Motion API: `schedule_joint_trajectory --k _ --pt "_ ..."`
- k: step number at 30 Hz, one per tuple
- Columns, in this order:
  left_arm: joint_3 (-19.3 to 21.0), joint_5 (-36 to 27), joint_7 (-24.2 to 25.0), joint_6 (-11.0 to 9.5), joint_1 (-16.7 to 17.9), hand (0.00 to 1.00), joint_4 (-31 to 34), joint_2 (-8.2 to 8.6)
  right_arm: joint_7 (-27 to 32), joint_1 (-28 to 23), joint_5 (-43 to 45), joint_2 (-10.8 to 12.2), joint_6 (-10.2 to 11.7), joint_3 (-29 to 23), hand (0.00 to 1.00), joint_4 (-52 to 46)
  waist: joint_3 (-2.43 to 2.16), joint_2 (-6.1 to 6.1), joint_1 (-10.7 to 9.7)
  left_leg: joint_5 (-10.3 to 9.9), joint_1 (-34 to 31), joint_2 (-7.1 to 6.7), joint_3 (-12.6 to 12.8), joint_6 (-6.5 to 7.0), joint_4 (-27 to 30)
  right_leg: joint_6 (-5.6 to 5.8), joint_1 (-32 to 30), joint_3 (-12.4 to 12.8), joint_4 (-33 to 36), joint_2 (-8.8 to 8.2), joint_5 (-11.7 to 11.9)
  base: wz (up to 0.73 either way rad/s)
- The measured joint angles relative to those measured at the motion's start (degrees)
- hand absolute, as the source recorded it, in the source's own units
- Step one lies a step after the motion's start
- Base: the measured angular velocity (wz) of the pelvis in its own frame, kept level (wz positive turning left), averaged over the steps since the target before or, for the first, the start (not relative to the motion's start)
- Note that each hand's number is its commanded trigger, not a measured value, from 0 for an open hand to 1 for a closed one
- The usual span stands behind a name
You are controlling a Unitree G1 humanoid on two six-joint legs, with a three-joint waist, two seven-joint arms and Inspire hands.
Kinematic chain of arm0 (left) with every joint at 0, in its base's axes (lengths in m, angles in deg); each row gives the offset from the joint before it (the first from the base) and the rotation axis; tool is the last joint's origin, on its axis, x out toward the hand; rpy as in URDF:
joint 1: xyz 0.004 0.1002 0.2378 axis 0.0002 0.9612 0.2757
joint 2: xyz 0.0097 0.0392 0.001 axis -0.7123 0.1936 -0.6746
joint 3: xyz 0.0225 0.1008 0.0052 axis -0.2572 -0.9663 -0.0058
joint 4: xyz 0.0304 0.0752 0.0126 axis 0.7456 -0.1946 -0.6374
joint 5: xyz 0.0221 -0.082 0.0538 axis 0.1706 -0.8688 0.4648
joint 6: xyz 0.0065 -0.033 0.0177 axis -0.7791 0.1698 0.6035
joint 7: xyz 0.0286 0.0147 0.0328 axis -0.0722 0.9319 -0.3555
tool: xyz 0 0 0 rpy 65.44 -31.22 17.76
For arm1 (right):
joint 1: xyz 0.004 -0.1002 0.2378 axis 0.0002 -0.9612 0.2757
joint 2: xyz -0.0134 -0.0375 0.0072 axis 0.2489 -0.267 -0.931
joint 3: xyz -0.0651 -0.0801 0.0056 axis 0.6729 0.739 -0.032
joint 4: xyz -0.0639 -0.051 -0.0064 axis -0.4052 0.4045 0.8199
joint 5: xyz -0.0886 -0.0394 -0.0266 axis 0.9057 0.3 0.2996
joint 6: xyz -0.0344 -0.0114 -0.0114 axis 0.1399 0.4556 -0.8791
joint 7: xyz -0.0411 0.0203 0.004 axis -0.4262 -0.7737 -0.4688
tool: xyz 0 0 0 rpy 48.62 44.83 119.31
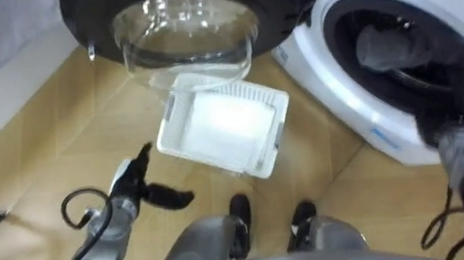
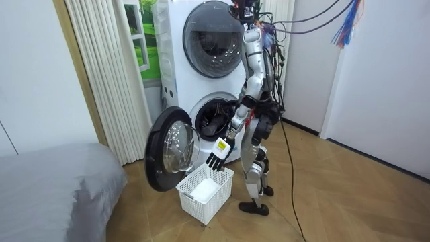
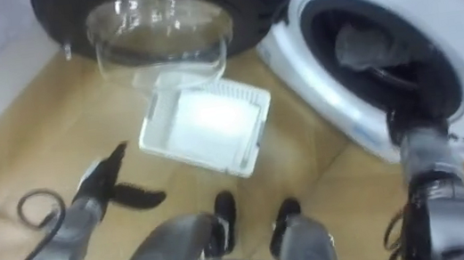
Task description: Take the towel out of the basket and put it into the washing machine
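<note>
1. Room view: the robot stands on the wooden floor (image 2: 349,188) in front of a stacked pair of white machines, an upper machine (image 2: 211,40) over the washing machine (image 1: 319,74). It leans toward the lower one.
2. Writing: a small blue label (image 1: 383,137) sits on the white front ring below the opening. Its print is too small to read.
3. The towel (image 1: 385,45) is inside the drum, a plain grey cloth bunched into a rounded, soft lump with no visible pattern. It lies in the far part of the dark opening.
4. The right hand (image 1: 436,127) reaches into the drum from the lower right. Its fingers are lost in the dark there, so I cannot tell whether they are apart, together or clamped on the towel.
5. The left hand (image 1: 139,174) hangs over the floor near the white laundry basket (image 1: 168,120), fingers straight and apart, thumb out, holding nothing.
6. The round door (image 1: 186,19), with a black frame and a clear glass bowl, stands swung wide open, with the basket on the floor just beside it.
7. A grey bed (image 2: 54,181) stands at the room view's left, with a pale pleated curtain (image 2: 101,67) behind it.
</note>
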Motion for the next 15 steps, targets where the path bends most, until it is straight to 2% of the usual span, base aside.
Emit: schedule_joint_trajectory --k 1,5,7,10,13,14,15 --pt "1.62 -0.04 -0.83 0.00 1.77 0.00 -0.07 -0.02 -0.66 -3.13 1.44 0.67 0.00 0.29 0.00 0.01 -0.40 -0.07 -0.35 -0.08 2.16 0.08 0.24 -0.13 -1.33 0.02 1.69 0.24 -0.67 0.19 0.01 -0.17" --pt "7.56 -0.17 -2.62 -0.85 7.58 0.00 -1.63 0.30 -1.26 -11.78 10.06 2.11 0.17 1.26 0.00 0.04 -0.47 -0.26 -1.93 -0.48 8.21 0.56 0.81 -0.83 -4.19 0.05 7.08 1.68 -3.31 1.35 0.13 -0.20" --pt "10.58 -0.38 -3.54 -1.41 9.34 0.00 -2.71 0.81 -1.61 -14.10 15.63 2.65 0.88 1.34 0.00 0.79 -0.42 -0.52 -2.70 -0.72 9.29 0.85 0.84 -1.16 -4.46 -0.23 8.43 1.79 -4.45 1.83 0.31 -0.11" --pt "13.36 -0.65 -5.84 -2.30 10.31 0.00 -4.87 1.86 -2.05 -15.18 30.90 3.05 1.24 3.96 0.00 3.91 -0.20 -0.97 -2.97 -1.04 11.13 1.63 1.80 -1.68 -4.81 -0.65 9.99 2.40 -5.04 2.55 0.62 -0.18" --pt "13.38 -0.68 -6.69 -3.09 10.30 0.00 -8.41 1.99 -3.48 -15.75 48.37 3.29 1.20 8.24 0.00 5.00 -0.09 -1.18 -2.84 -1.33 13.80 2.17 2.62 -2.16 -5.74 -1.00 11.67 3.67 -5.96 3.36 0.83 -0.23" --pt "13.37 -0.76 -6.88 -3.39 10.19 0.00 -9.53 2.00 -4.18 -15.79 53.69 3.39 1.15 10.12 0.00 5.08 0.14 -1.69 -2.88 -1.47 14.34 2.43 2.86 -2.36 -5.83 -1.06 12.12 3.81 -5.99 3.57 0.86 -0.13" --pt "13.36 -0.75 -6.98 -3.46 9.96 0.00 -10.18 2.01 -4.42 -15.85 56.17 3.46 1.13 11.01 0.00 5.08 0.12 -1.55 -2.90 -1.51 14.54 2.53 2.86 -2.43 -5.82 -1.08 12.35 3.81 -6.03 3.67 0.87 -0.06"
